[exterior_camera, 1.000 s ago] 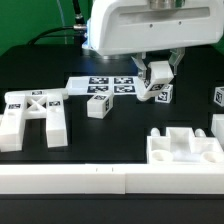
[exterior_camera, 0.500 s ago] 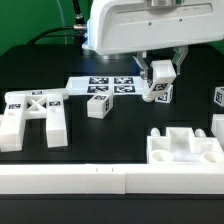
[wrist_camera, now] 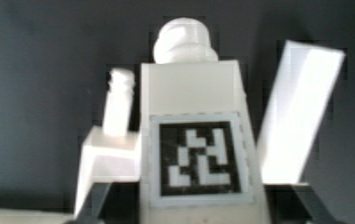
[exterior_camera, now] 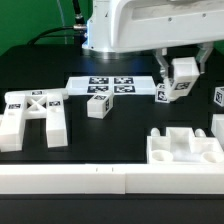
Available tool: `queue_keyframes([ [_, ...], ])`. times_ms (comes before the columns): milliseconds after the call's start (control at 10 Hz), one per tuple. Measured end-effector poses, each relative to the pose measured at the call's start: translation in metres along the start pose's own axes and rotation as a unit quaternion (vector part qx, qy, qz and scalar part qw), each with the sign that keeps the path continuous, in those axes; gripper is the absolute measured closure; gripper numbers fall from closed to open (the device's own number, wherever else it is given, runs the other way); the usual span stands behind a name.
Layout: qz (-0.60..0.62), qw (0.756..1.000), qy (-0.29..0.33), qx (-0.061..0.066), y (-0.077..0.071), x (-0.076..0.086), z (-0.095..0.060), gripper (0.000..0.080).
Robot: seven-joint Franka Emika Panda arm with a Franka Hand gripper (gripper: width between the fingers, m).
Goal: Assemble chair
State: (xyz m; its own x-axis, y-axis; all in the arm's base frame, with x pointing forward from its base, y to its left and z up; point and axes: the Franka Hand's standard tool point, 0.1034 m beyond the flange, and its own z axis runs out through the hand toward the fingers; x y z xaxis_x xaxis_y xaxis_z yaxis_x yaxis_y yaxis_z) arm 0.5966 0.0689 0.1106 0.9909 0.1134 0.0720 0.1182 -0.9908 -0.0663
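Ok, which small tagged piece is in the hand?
The leg clamped in the hand, beyond the marker board toward the exterior view's right. The small block and the right-edge piece rest on the table untouched.

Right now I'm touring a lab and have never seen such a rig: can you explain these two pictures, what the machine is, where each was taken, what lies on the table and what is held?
The big glossy white shape is a robot arm ending in a two-finger gripper. One picture comes from a camera off the arm that sees the whole scene; the other from a camera on the wrist, close to what is held. The gripper is shut on a white chair leg with a square tag. On the black table lie an X-braced frame, a small tagged block, the seat block and the flat marker board, which is no chair part.
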Motion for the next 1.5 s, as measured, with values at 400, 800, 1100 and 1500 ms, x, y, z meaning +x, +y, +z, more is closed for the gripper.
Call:
queue_keyframes([
  [400,-0.003,0.994,0.105,-0.015,0.000,0.015,0.003,0.0508],
  [800,-0.007,0.987,0.159,-0.020,-0.005,0.035,0.002,0.0508],
  [1100,-0.007,0.987,0.159,-0.020,-0.005,0.036,0.002,0.0508],
  [1500,-0.009,0.985,0.171,-0.014,-0.015,0.077,0.004,0.0508],
])
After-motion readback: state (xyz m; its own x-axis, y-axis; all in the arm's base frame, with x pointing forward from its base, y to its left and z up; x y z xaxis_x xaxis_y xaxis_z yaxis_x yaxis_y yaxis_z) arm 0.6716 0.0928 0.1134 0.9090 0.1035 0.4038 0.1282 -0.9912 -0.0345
